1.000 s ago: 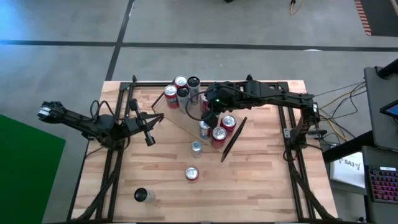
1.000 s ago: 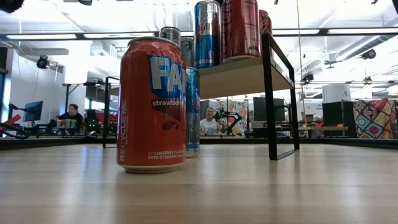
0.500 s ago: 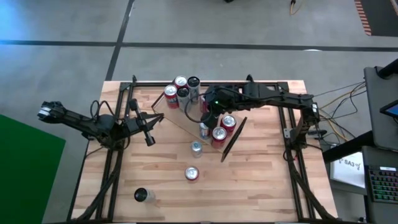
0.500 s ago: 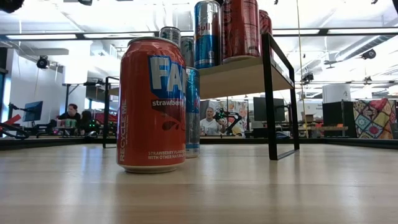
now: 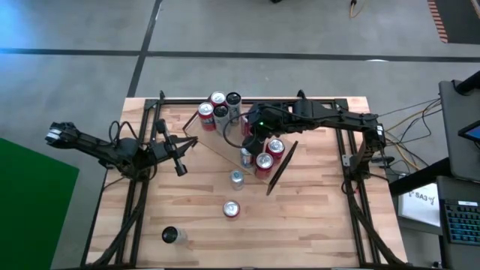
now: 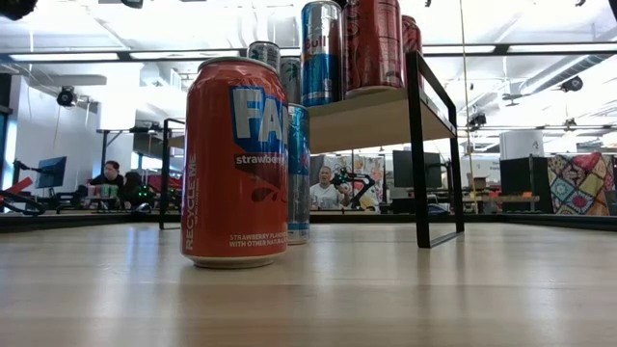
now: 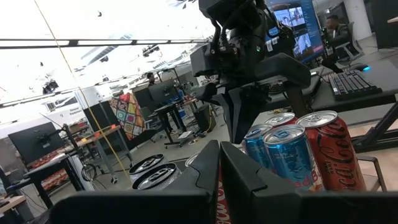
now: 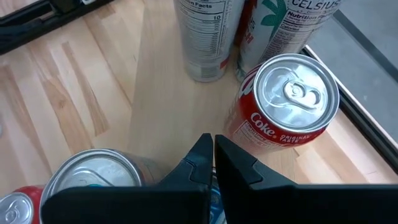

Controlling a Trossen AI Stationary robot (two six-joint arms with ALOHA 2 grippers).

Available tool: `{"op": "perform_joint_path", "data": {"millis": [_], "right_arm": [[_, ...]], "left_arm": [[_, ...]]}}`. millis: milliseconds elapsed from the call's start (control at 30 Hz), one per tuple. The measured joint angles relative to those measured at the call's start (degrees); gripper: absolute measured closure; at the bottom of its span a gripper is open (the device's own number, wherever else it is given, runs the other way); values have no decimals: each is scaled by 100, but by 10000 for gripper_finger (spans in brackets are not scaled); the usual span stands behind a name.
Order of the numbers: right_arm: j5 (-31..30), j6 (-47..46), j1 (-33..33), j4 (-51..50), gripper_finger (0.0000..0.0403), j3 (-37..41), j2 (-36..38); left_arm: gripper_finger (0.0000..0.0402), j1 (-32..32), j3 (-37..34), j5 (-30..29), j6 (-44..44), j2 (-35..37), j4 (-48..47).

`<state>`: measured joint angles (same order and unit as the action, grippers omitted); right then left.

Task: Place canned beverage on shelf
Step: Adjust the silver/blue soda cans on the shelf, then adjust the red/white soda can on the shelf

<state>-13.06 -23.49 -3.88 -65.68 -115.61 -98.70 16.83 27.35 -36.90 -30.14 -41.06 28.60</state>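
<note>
The shelf (image 5: 225, 142) is a light-wood plank lying slantwise at the table's middle, with a black end frame (image 5: 281, 169). Coke and blue cans (image 5: 264, 160) stand on its right end, and more cans (image 5: 219, 106) cluster at its far left end. Three loose cans stand on the table: a silver-topped one (image 5: 237, 178), a red Fanta (image 5: 231, 209) and a dark one (image 5: 171, 235). My right gripper (image 8: 210, 146) is shut and hovers over the plank between a Coke can (image 8: 289, 106) and a blue can (image 8: 93, 177). My left gripper (image 5: 181, 169) is shut and waits at the table's left side.
The low view has the Fanta can (image 6: 236, 159) close in front, a blue can (image 6: 299, 173) behind it, and the raised shelf (image 6: 381, 116) carrying tall cans. Black rig frames (image 5: 139, 187) run along both table sides. Bare tabletop (image 5: 300, 225) lies at the near right.
</note>
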Motion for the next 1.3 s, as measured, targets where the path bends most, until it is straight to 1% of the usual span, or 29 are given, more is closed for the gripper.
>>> {"op": "perform_joint_path", "data": {"millis": [233,567,733,900,1133,1300], "right_arm": [[2,-148,31,-168,394,-37,4],[-28,-159,61,-132,394,-37,20],[-44,-97,60,189,394,-37,78],[-40,-97,-73,506,394,-37,114],[-46,-148,-420,491,394,-37,39],[-65,-143,-485,489,394,-37,37]], "left_arm": [[402,0,0,1,1,-2,-19],[402,1,0,1,1,-2,-30],[402,1,0,1,1,-2,-35],[402,-1,0,1,1,-2,-33],[402,1,0,1,3,-2,-33],[402,0,0,1,5,-2,-33]]}}
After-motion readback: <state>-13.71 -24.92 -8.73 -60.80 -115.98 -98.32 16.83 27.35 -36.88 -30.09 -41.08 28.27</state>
